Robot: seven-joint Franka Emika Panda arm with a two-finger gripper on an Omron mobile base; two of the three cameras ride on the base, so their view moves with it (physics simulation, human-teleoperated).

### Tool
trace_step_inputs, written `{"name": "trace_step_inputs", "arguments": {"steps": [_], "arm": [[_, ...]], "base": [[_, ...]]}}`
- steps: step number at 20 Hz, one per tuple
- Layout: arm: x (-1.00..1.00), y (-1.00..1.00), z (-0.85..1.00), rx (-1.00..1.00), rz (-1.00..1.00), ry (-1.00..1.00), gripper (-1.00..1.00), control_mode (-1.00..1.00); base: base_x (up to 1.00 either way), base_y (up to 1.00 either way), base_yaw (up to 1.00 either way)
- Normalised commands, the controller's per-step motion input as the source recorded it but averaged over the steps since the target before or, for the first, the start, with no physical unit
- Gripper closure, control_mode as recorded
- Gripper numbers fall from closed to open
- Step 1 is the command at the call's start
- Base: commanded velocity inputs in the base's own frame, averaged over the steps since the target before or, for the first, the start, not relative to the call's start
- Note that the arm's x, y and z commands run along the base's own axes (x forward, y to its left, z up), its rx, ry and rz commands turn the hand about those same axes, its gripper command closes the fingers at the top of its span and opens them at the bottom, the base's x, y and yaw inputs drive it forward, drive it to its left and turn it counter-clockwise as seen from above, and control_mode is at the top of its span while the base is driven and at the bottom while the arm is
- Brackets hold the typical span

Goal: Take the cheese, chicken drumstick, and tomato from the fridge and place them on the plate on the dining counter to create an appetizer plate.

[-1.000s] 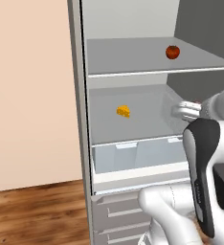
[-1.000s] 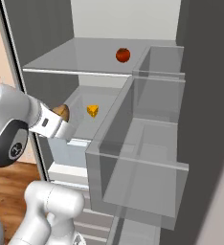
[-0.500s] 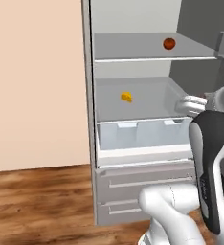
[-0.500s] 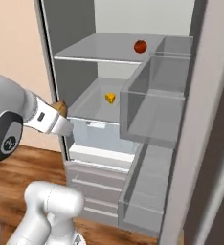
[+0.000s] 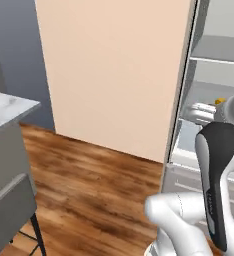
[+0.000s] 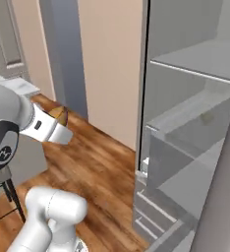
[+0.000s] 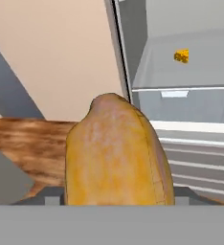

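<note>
We count one chicken drumstick (image 7: 117, 153), one cheese (image 7: 182, 56) and one fridge (image 5: 209, 100). The drumstick fills the middle of the hand view, a tan and orange lump rising from the bottom edge, right up against the camera. In the right base view a brown and tan tip of it (image 6: 59, 115) shows at the end of the white forearm. The pincer (image 7: 117, 200) sits at the bottom of the hand view with the drumstick between its tips, so we read it as clamped on the drumstick; the tips themselves show as small grey blocks on either side of the food.

The cheese lies as a small yellow wedge on a grey shelf inside the fridge, above the pale drawer, well apart from the drumstick. The fridge stands open at the right edge of the left base view, beside a beige wall panel (image 5: 114, 75), with wood floor (image 5: 89, 190) below.

Against half a second ago both base views have swung left as a whole: the fridge now sits at the right edge and a marble worktop corner (image 5: 9, 107) has come in at the left. The cheese keeps its shelf.
</note>
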Motion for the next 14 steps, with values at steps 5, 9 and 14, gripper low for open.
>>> {"name": "trace_step_inputs", "arguments": {"steps": [5, 9, 14], "arm": [[0.00, 0.00, 0.00, 0.00, 0.00, 0.00, 1.00, 1.00], [0.00, 0.00, 0.00, 0.00, 0.00, 0.00, 1.00, 1.00], [0.00, 0.00, 0.00, 0.00, 0.00, 0.00, 1.00, 1.00]], "base": [[-0.10, 0.22, 0.76], [-0.12, 0.33, 0.69], [0.00, 0.60, 0.61]]}}
